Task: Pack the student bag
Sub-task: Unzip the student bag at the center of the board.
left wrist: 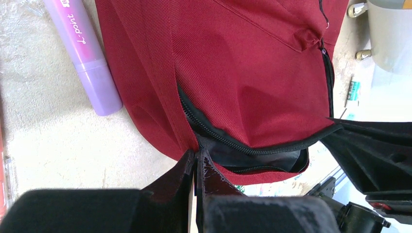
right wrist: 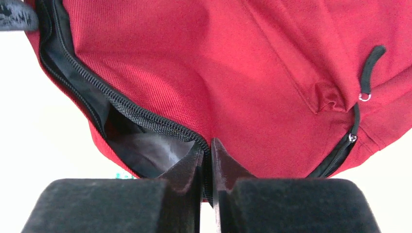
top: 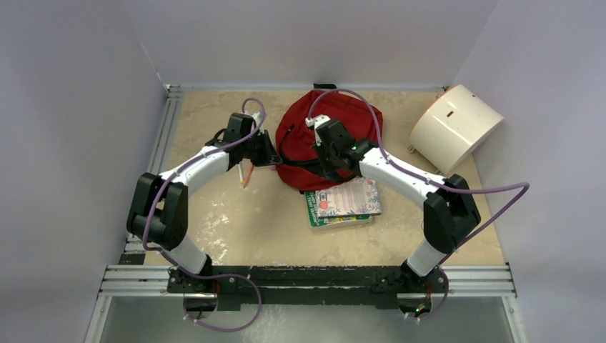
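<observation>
The student bag lies at the back middle of the table, dark red with black zippers. Its main zipper gapes, showing dark grey lining. My left gripper is shut on the bag's left edge, its tips pinched where the zipper ends. My right gripper is shut on the upper lip of the opening, with the zipper tape caught between its fingers. In the left wrist view the bag fills the frame above the slit.
A purple marker lies on the table just left of the bag. A stack of books sits in front of the bag, under my right arm. A white rounded box stands at the back right, beside the wall.
</observation>
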You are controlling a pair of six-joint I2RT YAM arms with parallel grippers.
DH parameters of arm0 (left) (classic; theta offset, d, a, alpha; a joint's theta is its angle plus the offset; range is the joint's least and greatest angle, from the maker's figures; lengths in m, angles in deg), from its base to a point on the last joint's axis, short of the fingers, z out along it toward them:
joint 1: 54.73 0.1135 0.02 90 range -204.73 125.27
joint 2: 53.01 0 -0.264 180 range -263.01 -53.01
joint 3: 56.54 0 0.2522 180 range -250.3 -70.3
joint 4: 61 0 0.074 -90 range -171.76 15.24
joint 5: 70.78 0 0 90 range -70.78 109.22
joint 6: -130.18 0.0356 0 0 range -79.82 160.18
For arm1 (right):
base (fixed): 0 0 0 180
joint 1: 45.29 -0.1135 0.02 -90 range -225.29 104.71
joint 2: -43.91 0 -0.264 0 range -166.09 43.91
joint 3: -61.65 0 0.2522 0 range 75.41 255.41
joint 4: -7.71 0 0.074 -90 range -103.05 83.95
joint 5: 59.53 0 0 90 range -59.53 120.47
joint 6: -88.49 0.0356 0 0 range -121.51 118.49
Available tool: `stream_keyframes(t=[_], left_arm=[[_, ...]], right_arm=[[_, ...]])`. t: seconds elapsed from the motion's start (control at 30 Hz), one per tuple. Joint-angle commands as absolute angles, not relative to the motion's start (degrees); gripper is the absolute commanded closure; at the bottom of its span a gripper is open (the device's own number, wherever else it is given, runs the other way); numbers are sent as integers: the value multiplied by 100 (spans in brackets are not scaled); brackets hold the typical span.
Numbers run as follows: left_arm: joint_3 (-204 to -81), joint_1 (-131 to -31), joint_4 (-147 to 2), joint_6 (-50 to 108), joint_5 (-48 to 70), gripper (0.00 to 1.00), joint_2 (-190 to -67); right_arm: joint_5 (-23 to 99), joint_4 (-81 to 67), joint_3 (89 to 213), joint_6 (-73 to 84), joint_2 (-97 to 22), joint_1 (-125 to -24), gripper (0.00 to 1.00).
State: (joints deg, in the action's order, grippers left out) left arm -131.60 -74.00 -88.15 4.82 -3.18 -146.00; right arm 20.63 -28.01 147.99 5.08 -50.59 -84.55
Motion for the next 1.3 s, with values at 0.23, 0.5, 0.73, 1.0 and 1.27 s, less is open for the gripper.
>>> stream_keyframes(t=[0.23, 0.5, 0.73, 1.0, 1.27], left_arm=[[-13511, -7451, -8905, 702, -478, 100, -14526], [-13507, -7451, -8967, 731, -554, 100, -14494], [-13527, -7451, -9087, 801, -573, 100, -14412], [-13464, -7451, -9070, 755, -570, 100, -14387], [-13496, -7447, -9067, 766, -610, 100, -14471]], right_arm=[[1093, -2200, 15727, 911, -5018, -7684, 100], [1006, -1688, 16569, 1143, -5773, -6777, 100], [630, -1684, 17746, 1156, -6808, -6357, 100], [818, -1895, 18237, 1117, -7578, -5763, 100], [1077, -2067, 18348, 1092, -8120, -5516, 91]])
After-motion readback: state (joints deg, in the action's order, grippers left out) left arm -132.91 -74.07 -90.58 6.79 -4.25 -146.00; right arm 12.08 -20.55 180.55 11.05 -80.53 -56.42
